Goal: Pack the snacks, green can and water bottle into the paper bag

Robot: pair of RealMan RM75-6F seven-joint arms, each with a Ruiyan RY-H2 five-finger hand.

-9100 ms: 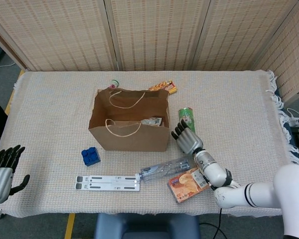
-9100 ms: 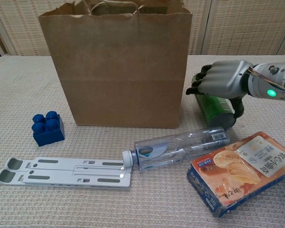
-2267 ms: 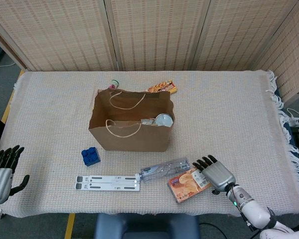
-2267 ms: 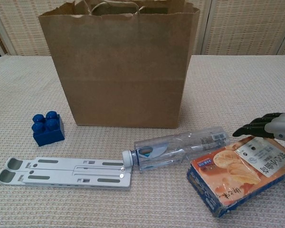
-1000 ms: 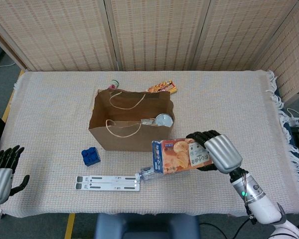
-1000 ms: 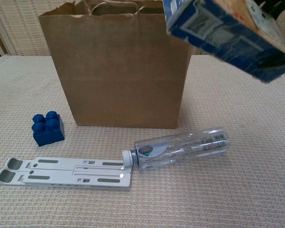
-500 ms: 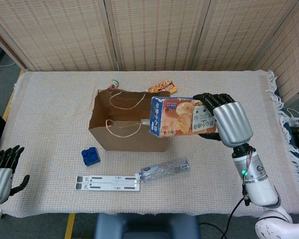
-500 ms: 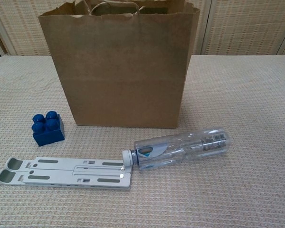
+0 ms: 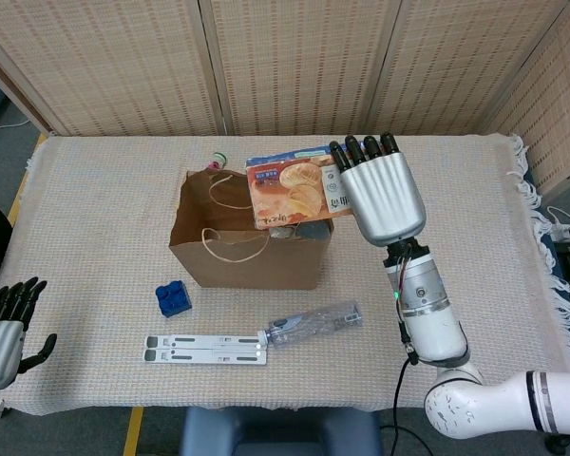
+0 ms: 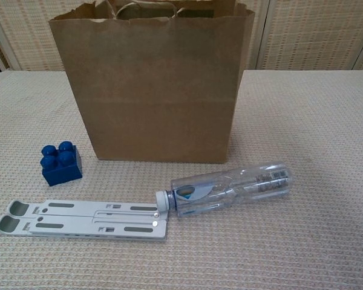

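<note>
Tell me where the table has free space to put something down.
Free: the cloth right of the paper bag toward the fringe, and left of the bag above the blue block. Crowded: the front strip holding the grey stand and water bottle.

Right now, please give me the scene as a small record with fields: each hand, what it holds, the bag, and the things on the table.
right hand: holds the snack box above the open paper bag
left hand: open, holding nothing, at the table's near left edge
water bottle: lying on its side on the table in front of the bag
blue block: left of the bag's front
grey folding stand: flat, touching the bottle's cap end
</note>
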